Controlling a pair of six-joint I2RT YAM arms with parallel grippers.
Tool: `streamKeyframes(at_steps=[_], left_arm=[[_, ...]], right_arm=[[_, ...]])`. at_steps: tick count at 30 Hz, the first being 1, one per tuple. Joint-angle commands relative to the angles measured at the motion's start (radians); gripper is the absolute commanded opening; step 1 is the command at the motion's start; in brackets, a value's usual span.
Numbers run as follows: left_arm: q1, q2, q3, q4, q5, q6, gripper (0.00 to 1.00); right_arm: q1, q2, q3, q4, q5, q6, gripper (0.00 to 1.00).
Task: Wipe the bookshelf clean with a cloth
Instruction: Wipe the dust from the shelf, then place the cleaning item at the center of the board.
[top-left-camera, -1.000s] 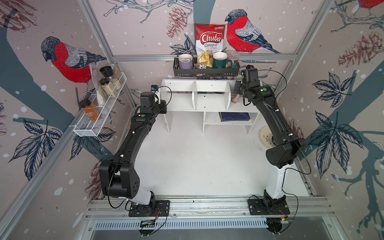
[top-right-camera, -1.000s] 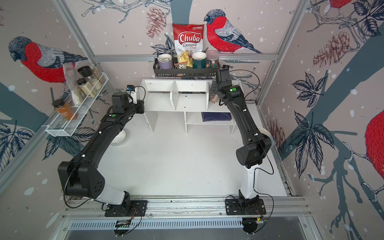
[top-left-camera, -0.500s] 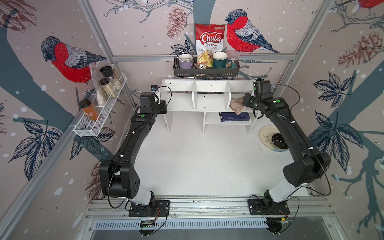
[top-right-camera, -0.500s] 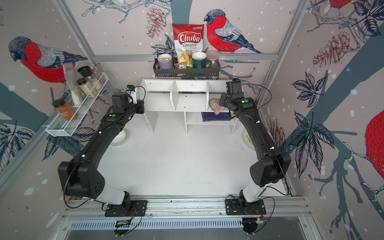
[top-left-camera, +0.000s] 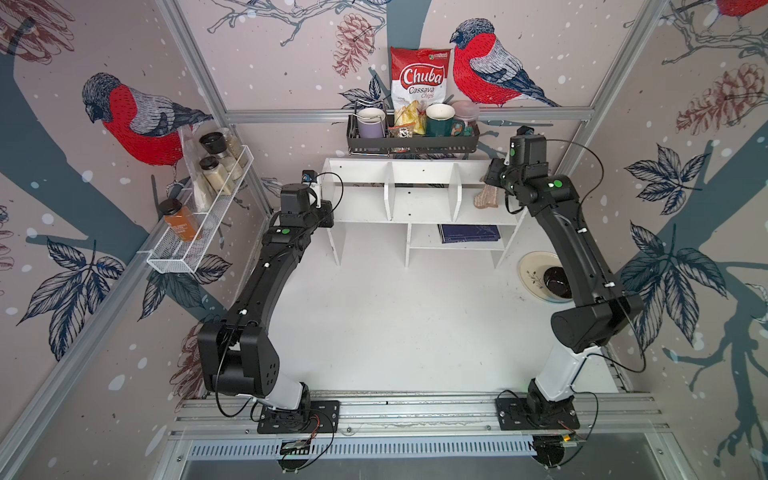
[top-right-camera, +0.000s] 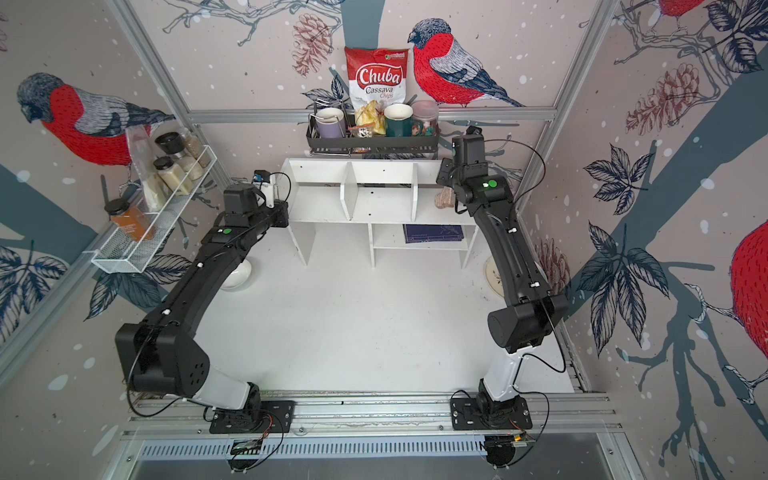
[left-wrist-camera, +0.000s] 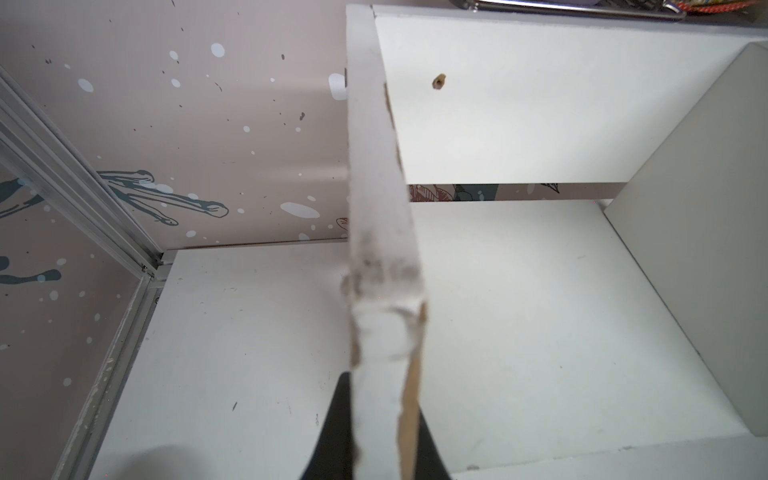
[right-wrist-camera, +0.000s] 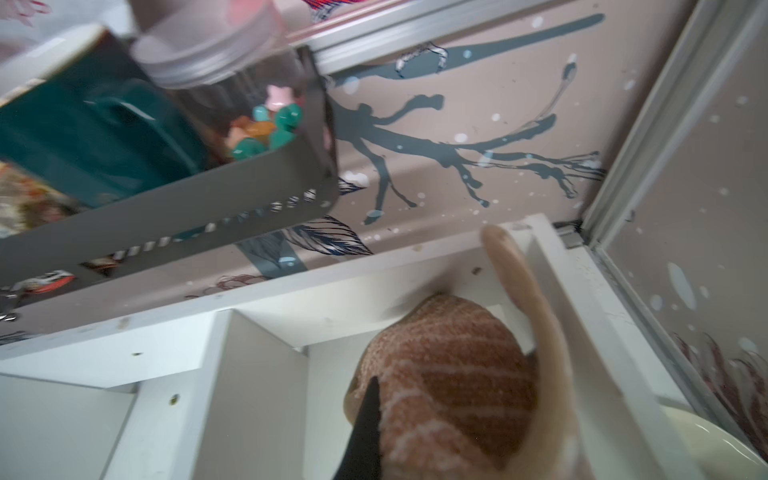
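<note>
— Where does the bookshelf (top-left-camera: 419, 203) stand?
— Upright on its legs at the far edge of the bench (top-left-camera: 374, 311), about midway along it. It is white, with three upper compartments and a lower shelf under the right part. My left gripper (left-wrist-camera: 380, 440) clamps its chipped left end panel.
— And the cloth (top-left-camera: 488, 198)?
— Tan with pale stripes, bunched, pinched in my right gripper (top-left-camera: 491, 183). It hangs in the right compartment beside the end panel; I can't tell if it touches.

The left arm (top-left-camera: 266, 266) and right arm (top-left-camera: 577, 249) are showing matte black shells, each wearing a round green dot (top-left-camera: 285, 231), carrying thin black cables, and standing on white base links (top-left-camera: 561, 370) over black bolted plates (top-left-camera: 297, 417).
</note>
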Motion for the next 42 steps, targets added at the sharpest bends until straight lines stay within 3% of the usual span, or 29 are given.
streamKeyframes(at_steps=[1, 5, 14, 19, 25, 27, 32, 33, 35, 38, 42], left_arm=[[-0.016, 0.007, -0.010, -0.263, 0.200, -0.038, 0.00], [-0.016, 0.003, -0.010, -0.265, 0.189, -0.038, 0.00], [-0.008, 0.004, -0.004, -0.260, 0.133, -0.073, 0.00], [0.014, -0.032, -0.030, -0.204, 0.102, -0.120, 0.31], [0.025, -0.099, -0.026, -0.156, 0.060, -0.154, 0.42], [0.025, -0.129, -0.014, -0.165, 0.022, -0.155, 0.51], [0.025, -0.231, -0.002, -0.207, -0.094, -0.172, 0.59], [0.025, -0.264, -0.020, -0.208, -0.112, -0.178, 0.64], [0.024, -0.336, -0.069, -0.194, -0.124, -0.186, 0.95], [0.024, -0.461, -0.180, -0.186, -0.087, -0.204, 0.97], [0.018, -0.627, -0.388, -0.118, 0.036, -0.290, 0.97]], right_arm=[[0.021, 0.025, 0.037, 0.027, -0.053, 0.007, 0.00], [0.053, -0.007, -0.056, 0.047, -0.052, 0.002, 0.00], [0.063, -0.265, -0.440, 0.112, 0.004, -0.007, 0.00], [0.095, -0.427, -0.525, 0.084, 0.061, -0.044, 0.00], [0.172, -0.576, -0.549, 0.006, 0.109, -0.065, 0.00], [0.223, -0.634, -0.567, -0.006, 0.109, -0.059, 0.00], [0.483, -0.740, -0.709, 0.041, 0.144, -0.032, 0.00], [0.567, -0.747, -0.757, 0.066, 0.176, -0.027, 0.00], [0.698, -0.737, -0.844, 0.124, 0.234, -0.022, 0.00], [0.784, -0.655, -0.966, 0.247, 0.216, 0.055, 0.00], [0.759, -0.507, -1.116, 0.444, 0.127, 0.188, 0.02]])
